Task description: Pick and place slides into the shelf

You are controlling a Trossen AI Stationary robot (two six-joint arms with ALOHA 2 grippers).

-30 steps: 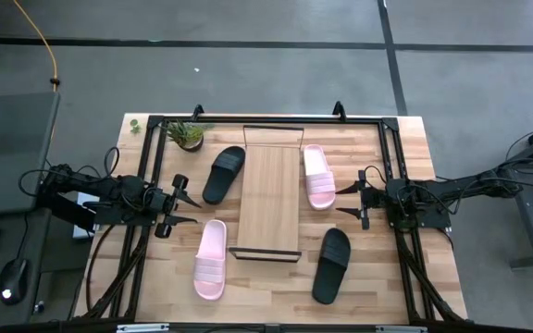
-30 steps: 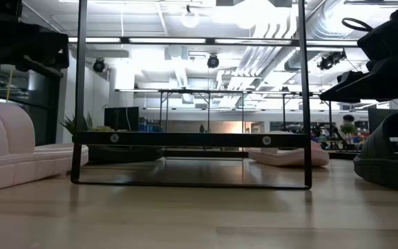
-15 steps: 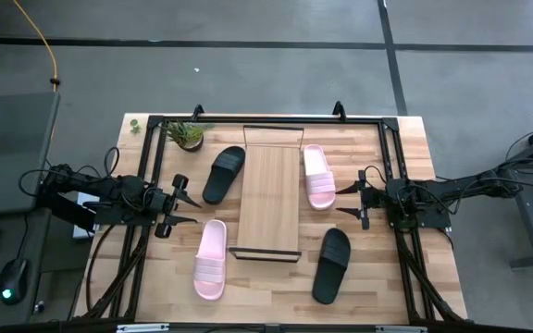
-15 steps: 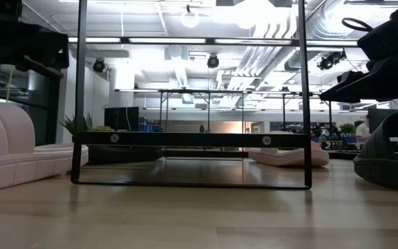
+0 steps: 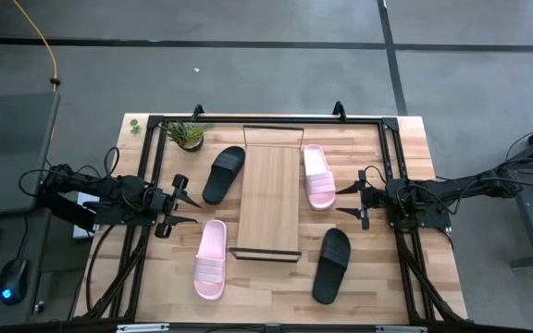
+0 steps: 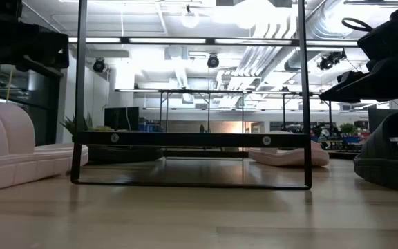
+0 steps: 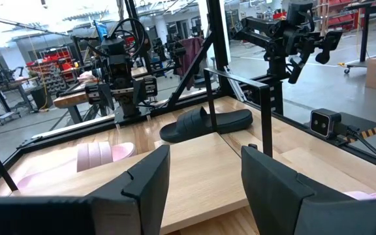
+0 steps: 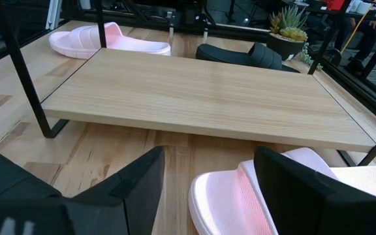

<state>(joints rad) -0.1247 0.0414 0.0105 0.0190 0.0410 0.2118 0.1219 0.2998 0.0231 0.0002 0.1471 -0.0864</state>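
Note:
The shelf (image 5: 268, 199), a light-wood board on a thin black wire frame, stands in the middle of the table. Around it lie the slides, soles down. One black slide (image 5: 223, 173) lies at the shelf's far left and one pink slide (image 5: 317, 176) at its far right. The other pink slide (image 5: 211, 259) lies at the near left and the other black slide (image 5: 331, 265) at the near right. My left gripper (image 5: 189, 208) hovers open at the table's left side. My right gripper (image 5: 344, 201) hovers open at the right, close to the far pink slide (image 8: 253, 196). Neither touches anything.
A small potted plant (image 5: 188, 135) stands at the far left corner, beside the far black slide. A black metal frame (image 5: 266, 120) runs around the table's far, left and right edges. Bare wooden tabletop (image 5: 266, 287) lies in front of the shelf.

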